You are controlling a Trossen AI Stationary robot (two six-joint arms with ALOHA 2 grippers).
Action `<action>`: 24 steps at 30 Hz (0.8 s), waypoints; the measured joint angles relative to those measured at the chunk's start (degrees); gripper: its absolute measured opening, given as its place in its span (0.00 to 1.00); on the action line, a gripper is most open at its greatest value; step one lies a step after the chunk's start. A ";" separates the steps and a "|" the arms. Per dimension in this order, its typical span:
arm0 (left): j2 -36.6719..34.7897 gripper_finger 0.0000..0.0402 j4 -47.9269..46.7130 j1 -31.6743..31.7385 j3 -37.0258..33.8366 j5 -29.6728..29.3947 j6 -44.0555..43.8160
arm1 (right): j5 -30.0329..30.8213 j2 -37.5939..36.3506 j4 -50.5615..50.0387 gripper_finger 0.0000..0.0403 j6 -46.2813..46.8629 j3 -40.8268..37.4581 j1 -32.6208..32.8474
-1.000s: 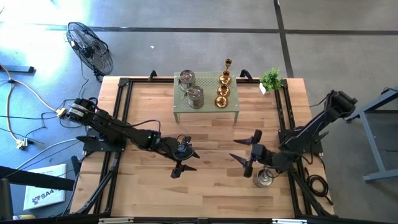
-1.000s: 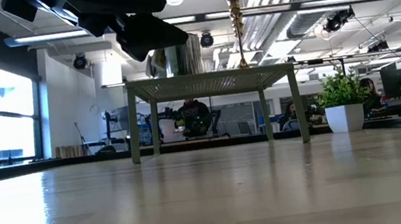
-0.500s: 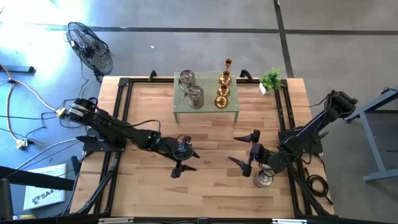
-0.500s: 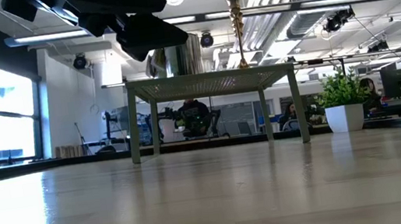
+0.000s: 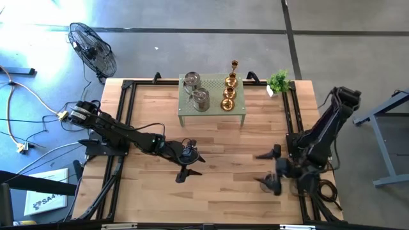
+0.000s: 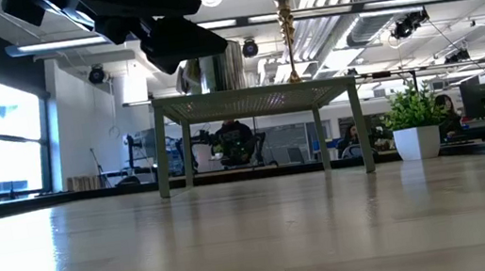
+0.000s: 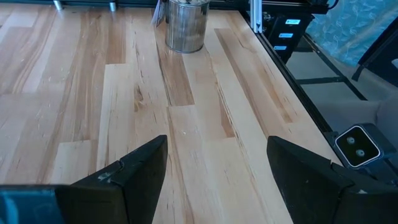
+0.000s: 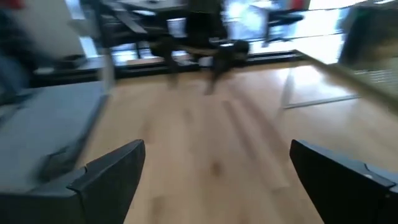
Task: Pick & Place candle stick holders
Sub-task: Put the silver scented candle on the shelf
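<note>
your wooden table [image 5: 211,185] sits on grey floor with a fan [image 5: 92,48] at the upper left of the high view. the green stand [image 5: 213,97] in the upper middle carries two silver holders [image 5: 196,91] and two gold holders [image 5: 229,88], unchanged from a second ago, with the potted plant [image 5: 278,80] just to its right. what differs is your right gripper [image 5: 271,168]: it was over the third silver holder at lower right, and now it has swung toward the table's right edge, its fingers spread wide and empty. that holder is partly hidden in the high view now, but the left wrist view shows a silver holder [image 7: 185,25] standing alone on the wood near the table's edge. your left gripper [image 5: 190,163] has not moved, lower middle, fingers apart, holding nothing.
</note>
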 joint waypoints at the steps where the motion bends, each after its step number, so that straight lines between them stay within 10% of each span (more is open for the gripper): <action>1: 0.00 0.67 0.00 0.00 0.00 0.00 0.00 | -1.25 -0.93 -0.58 0.98 0.69 0.00 1.35; 24: 0.00 0.67 0.01 0.00 0.00 0.00 0.00 | -28.66 -4.85 -34.38 0.99 43.71 5.44 6.73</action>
